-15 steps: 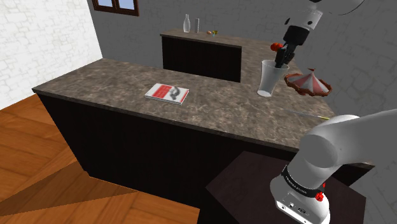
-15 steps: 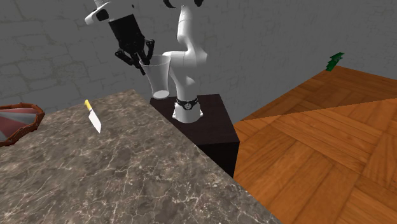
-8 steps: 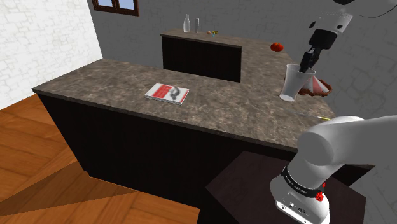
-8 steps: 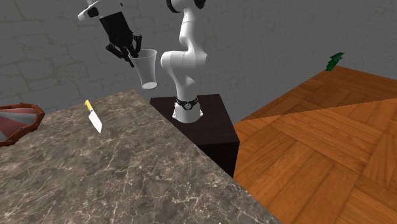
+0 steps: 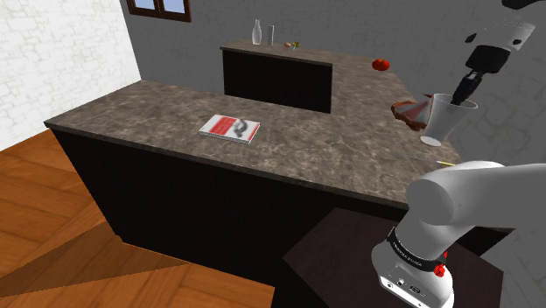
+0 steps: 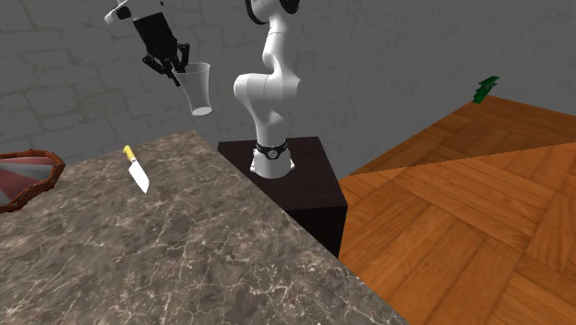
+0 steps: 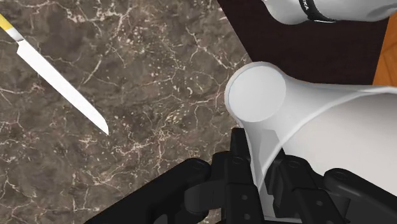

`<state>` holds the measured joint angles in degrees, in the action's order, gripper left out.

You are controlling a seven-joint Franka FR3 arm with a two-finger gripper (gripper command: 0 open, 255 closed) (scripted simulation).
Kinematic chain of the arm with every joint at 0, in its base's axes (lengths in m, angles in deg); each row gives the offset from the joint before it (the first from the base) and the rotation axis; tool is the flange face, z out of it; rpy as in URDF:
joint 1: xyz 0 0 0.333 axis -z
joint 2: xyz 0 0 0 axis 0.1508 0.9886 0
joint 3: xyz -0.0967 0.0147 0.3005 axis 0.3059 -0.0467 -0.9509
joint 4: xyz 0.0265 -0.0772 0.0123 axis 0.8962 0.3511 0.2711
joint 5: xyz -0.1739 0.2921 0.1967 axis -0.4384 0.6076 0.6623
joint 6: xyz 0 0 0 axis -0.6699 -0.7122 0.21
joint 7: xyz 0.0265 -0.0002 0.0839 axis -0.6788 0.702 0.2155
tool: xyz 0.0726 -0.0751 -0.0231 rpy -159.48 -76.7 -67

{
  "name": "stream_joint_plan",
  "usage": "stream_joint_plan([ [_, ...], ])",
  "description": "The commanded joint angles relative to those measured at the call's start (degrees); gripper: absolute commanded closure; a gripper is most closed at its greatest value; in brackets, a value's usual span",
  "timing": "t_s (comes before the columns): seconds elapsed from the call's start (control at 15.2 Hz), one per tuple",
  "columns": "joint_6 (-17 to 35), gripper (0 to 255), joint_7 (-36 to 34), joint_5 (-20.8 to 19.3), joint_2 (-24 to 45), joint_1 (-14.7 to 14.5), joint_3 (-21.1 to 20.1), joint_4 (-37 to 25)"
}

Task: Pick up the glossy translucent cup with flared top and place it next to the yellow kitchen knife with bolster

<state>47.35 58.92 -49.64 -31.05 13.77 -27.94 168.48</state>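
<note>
The translucent flared cup (image 5: pixel 442 121) (image 6: pixel 196 88) hangs in the air above the counter, tilted, with my black gripper (image 5: pixel 461 91) (image 6: pixel 173 72) shut on its rim. In the wrist view the cup (image 7: pixel 299 121) is clasped by its wall between the fingers (image 7: pixel 245 175). The yellow-handled knife (image 6: pixel 136 169) (image 7: pixel 60 86) lies flat on the marble counter (image 6: pixel 166 249), below the cup and toward the second exterior view's left. In the shoulder view only a thin sliver of the knife (image 5: pixel 446 162) peeks out past the arm.
A red-and-white striped dish (image 5: pixel 411 109) (image 6: pixel 23 175) sits on the counter beyond the knife. A book (image 5: pixel 230 129), a tomato (image 5: pixel 381 64) and bottles (image 5: pixel 257 33) lie farther off. The dark stand (image 6: pixel 295 180) adjoins the counter's edge.
The gripper has carried the cup to the shoulder view's right, from near the tomato to past the striped dish, closer to the knife.
</note>
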Motion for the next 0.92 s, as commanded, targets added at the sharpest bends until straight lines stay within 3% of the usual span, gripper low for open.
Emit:
stream_joint_plan([
  [0.0,-1.03,255,2.62,-2.23,-0.56,0.82,2.18,-0.7],
  [0.66,-5.2,255,16.8,-12.22,1.73,1.06,14.9,-10.78],
  [0.86,-3.31,255,16.63,-13.0,1.0,1.4,15.66,-8.33],
])
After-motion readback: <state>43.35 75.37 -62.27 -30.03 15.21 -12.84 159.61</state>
